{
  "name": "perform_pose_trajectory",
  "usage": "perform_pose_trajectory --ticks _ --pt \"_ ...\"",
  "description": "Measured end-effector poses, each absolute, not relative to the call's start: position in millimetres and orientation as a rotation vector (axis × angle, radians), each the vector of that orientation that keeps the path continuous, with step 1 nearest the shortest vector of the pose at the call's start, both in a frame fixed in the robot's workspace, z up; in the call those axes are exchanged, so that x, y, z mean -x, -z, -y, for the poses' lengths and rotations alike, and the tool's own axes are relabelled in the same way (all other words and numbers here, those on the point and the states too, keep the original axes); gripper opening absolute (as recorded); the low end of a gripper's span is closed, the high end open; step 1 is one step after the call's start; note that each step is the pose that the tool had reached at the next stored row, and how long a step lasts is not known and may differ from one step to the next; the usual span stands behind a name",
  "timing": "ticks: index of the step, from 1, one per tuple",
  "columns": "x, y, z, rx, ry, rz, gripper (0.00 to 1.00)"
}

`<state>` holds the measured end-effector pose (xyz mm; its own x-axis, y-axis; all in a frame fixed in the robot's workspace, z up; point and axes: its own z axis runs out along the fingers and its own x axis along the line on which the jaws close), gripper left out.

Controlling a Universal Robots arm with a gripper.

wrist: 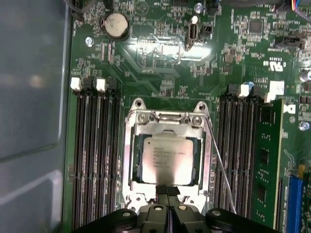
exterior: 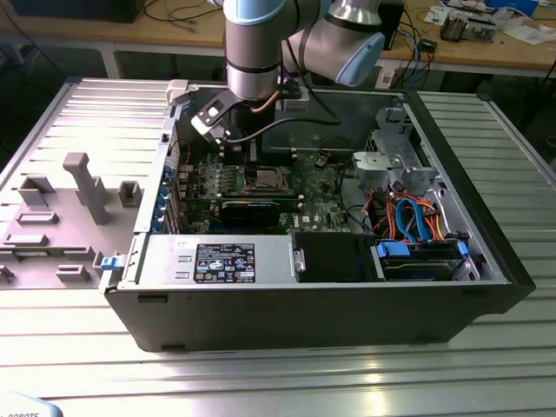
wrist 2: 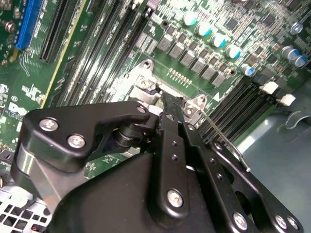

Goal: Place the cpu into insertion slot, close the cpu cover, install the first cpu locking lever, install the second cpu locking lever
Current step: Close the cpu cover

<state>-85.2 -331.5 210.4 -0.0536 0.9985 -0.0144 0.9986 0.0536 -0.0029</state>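
Remotely, I saw the open computer case (exterior: 304, 321) lying on the slatted table (exterior: 261, 373), with the arm (exterior: 252, 61) reaching down into it over the green board (wrist: 160, 63). My gripper (wrist: 168, 190) had its fingers pressed together, tips at the edge of the metal cover (wrist: 129, 160). That cover lay flat around the chip (wrist: 167, 158), which sat in its socket (wrist: 138, 145). One thin wire lever (wrist: 221, 165) slanted away from the cover's side.

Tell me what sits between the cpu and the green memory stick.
In the first wrist view, from cpu to memory stick: the cover's metal rim, a thin wire lever, then empty black memory slots.
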Motion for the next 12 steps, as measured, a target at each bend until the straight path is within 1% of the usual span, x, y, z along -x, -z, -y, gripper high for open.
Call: perform_pose_trajectory --ticks 12 --pt "58.5 -210.2 331.1 -2.155 0.019 -2.274 0.11"
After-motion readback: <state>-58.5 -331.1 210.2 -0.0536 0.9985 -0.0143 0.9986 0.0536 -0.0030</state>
